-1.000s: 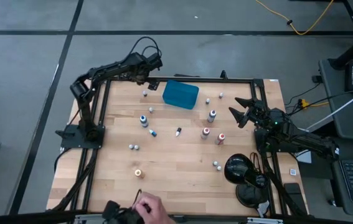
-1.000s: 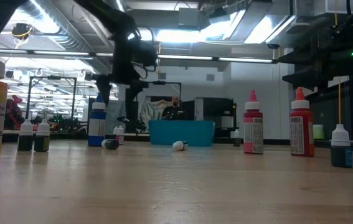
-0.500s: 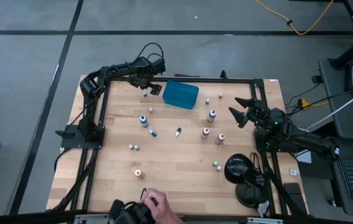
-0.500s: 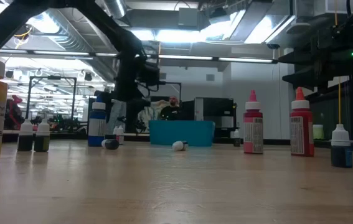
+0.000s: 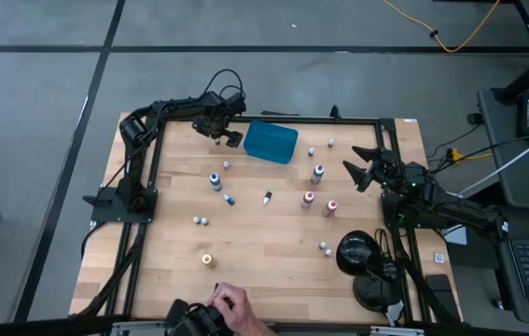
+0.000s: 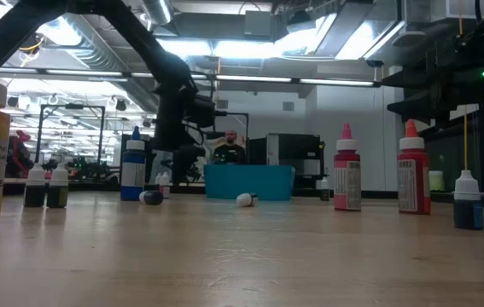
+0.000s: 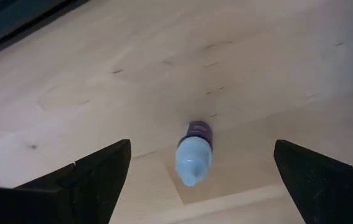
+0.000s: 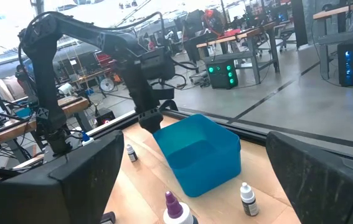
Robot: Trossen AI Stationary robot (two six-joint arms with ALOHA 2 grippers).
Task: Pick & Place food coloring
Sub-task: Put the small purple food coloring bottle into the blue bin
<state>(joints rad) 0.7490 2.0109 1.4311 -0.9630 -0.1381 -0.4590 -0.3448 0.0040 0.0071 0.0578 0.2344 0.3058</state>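
Since a second ago we see the left gripper [image 5: 219, 133] has dropped lower over a small vial [image 7: 193, 153], jaws spread wide with the vial between them, untouched. That vial stands upright just left of the teal tray [image 5: 271, 141]. The right gripper [image 5: 362, 170] waits at the right edge, also wide open. We count roughly fifteen food coloring bottles [image 5: 317, 174] scattered, mostly upright; two seem to lie on their sides, though they are small
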